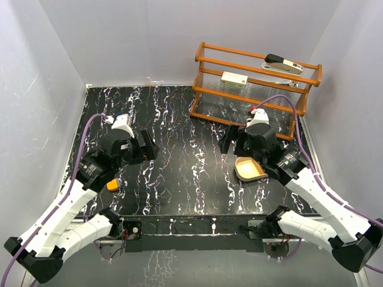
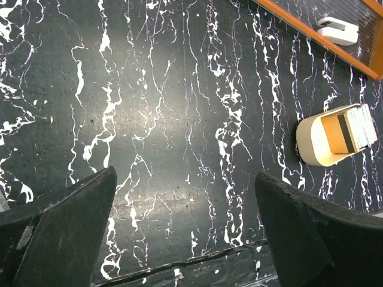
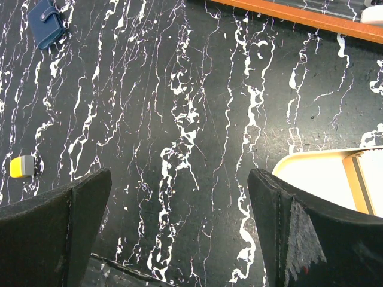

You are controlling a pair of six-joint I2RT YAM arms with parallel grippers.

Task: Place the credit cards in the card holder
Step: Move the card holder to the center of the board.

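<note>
Left gripper (image 2: pixel 185 179) and right gripper (image 3: pixel 179 176) hover, fingers apart, empty; the left one picking up the blue card holder seems next.

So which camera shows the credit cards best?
Left wrist: the credit cards lie stacked in the beige tray, in clear view. Right wrist catches only their edge, cut off by its pincer finger. Top external shows the tray, partly under the right arm, cards indistinct.
</note>
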